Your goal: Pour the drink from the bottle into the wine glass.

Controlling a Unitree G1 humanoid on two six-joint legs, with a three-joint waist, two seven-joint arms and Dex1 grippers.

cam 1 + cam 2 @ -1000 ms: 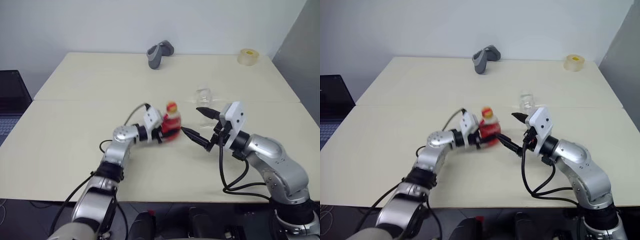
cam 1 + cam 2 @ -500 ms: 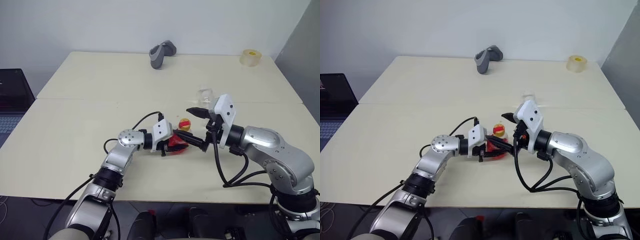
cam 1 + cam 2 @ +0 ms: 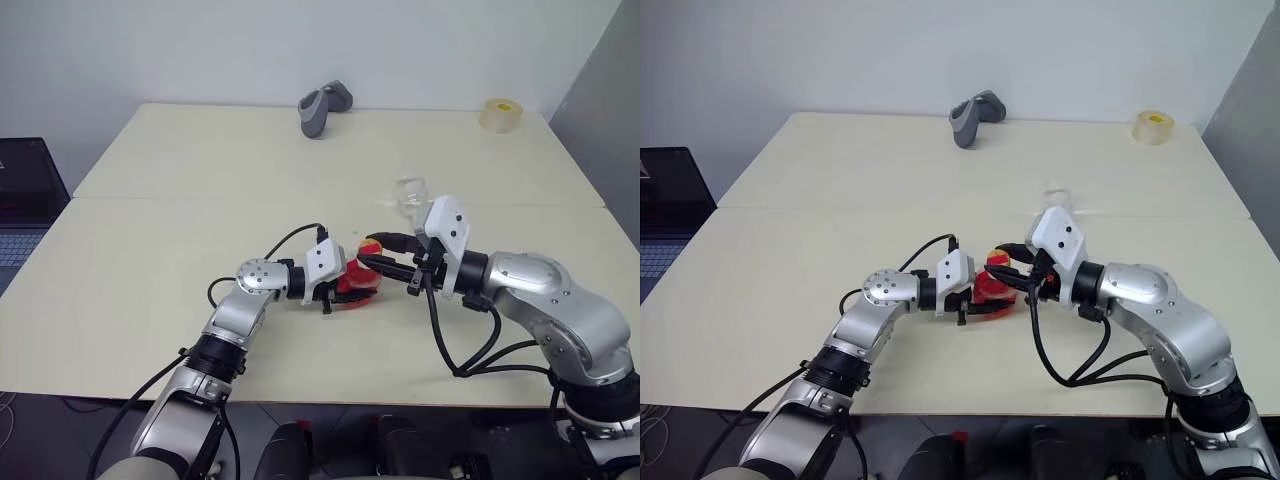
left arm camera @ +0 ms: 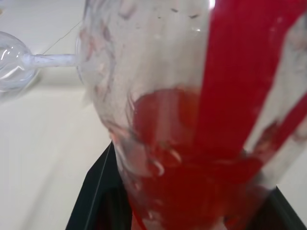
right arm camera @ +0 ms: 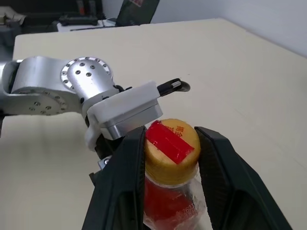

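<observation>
From the head, we see our left gripper clamping the small clear plastic bottle of red drink above the cream table. Our right gripper, spread a second ago, now pinches its yellow cap; uncapping comes next. The clear stemmed wine glass waits nearby.

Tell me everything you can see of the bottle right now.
The bottle is small, clear plastic with a red label band and a yellow cap bearing a red sticker. The red drink fills only part of it. It is tilted, cap toward the right arm, near the table's front middle. The left claw grips its body; the right claw has a finger on each side of the cap. The cap is still on. The wine glass lies on its side, apart behind it.
</observation>
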